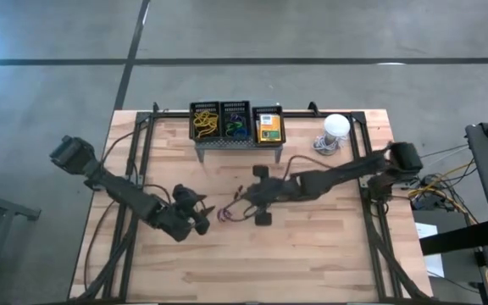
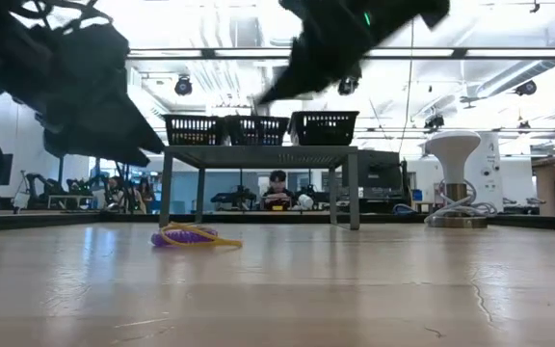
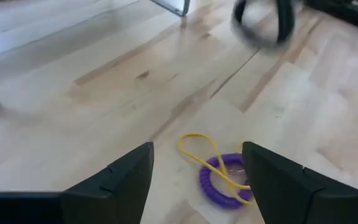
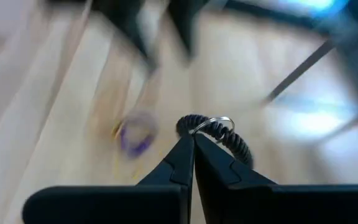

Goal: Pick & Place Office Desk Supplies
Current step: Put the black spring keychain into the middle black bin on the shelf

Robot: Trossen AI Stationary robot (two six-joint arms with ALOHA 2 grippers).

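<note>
Wooden table (image 1: 312, 254) bearing purple-and-yellow bands (image 1: 225, 213), grey stand (image 1: 227, 144), white dome (image 1: 335, 127).

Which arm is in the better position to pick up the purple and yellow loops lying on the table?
The left. Its left gripper is open with the purple coil and yellow band between its fingers, while the right gripper is already shut on a black coil.

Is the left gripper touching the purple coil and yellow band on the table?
Apart. The left wrist view shows the left gripper open, with bare wood between the left finger and the purple coil crossed by the yellow band.
</note>
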